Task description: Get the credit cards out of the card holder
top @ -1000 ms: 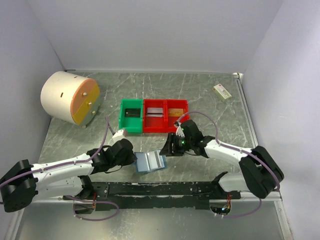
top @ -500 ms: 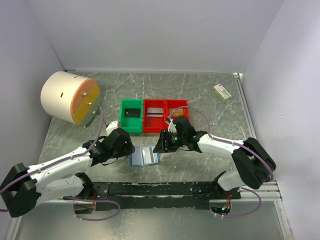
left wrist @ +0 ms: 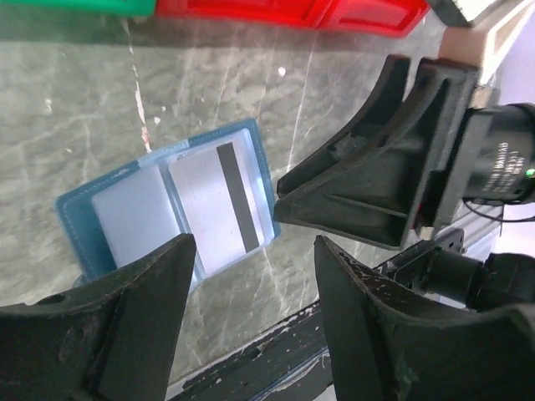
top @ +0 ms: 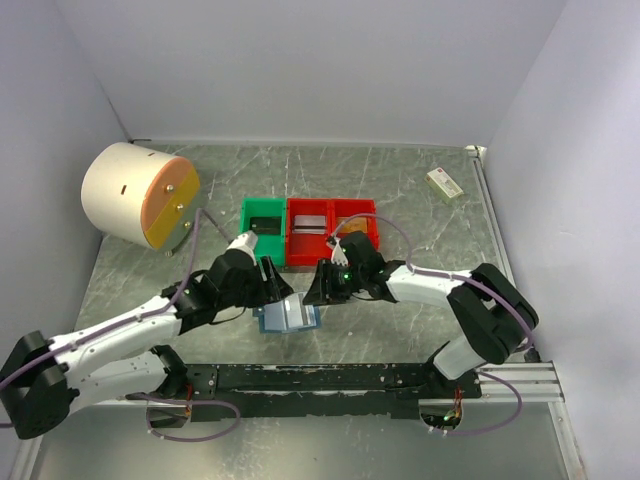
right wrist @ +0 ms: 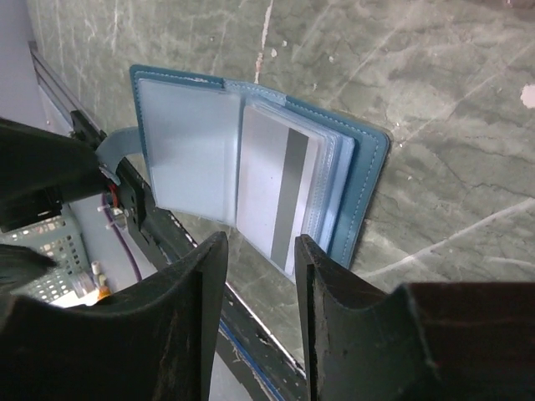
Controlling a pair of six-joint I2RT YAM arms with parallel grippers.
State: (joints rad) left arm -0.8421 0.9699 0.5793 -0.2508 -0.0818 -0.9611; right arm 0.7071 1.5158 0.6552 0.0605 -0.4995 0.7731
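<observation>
The small flat blue bi-fold card holder (top: 290,316) lay open by the grey marbled counter's (top: 400,180) near edge, a thin striped plastic card (left wrist: 221,205) showing inside. Flanking it, the left tool (top: 275,284) and right tool (top: 322,285) hovered – both released, empty.

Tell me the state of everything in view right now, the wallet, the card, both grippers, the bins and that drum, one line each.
card holder: open, lying flat.
card: stripe side up, still in the holder.
left gripper: open, holding nothing.
right gripper: open, holding nothing, at the holder's edge.
green bin: upright, a dark item inside.
red bin: upright, items in both compartments.
white drum: tipped on its side.
</observation>
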